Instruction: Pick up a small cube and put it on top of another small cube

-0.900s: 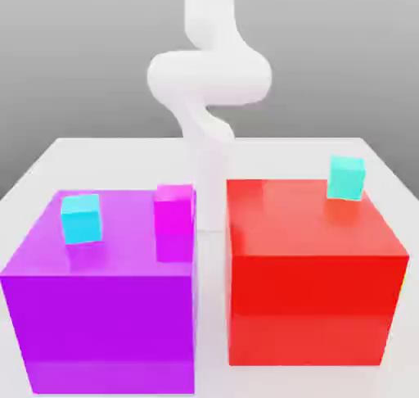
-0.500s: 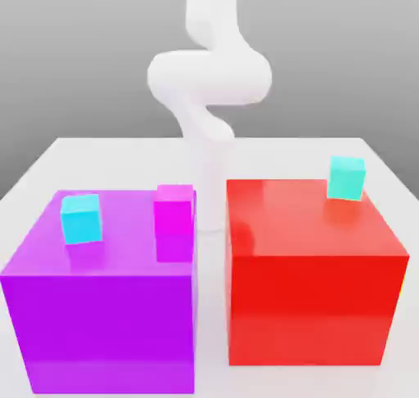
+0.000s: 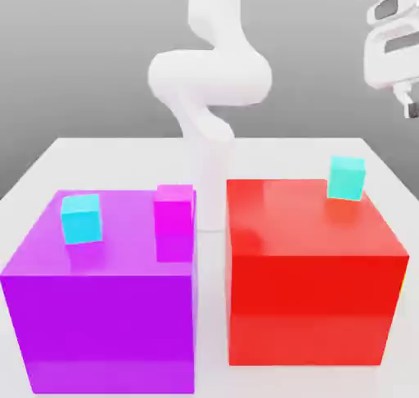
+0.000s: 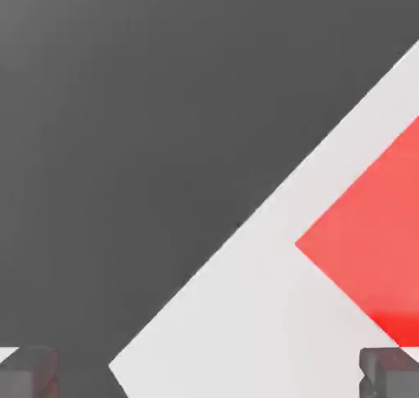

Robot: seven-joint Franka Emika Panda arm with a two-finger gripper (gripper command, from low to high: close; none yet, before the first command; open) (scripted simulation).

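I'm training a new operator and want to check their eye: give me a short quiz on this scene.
1. True or false: the magenta cube sits on the purple block.
2. Which stands on the red block? a) the blue-cyan cube b) the turquoise cube c) the magenta cube
3. Fill in: in the hand view, the gripper stands ____, with nothing between its fingers.

Key: 1 true; 2 b; 3 open.
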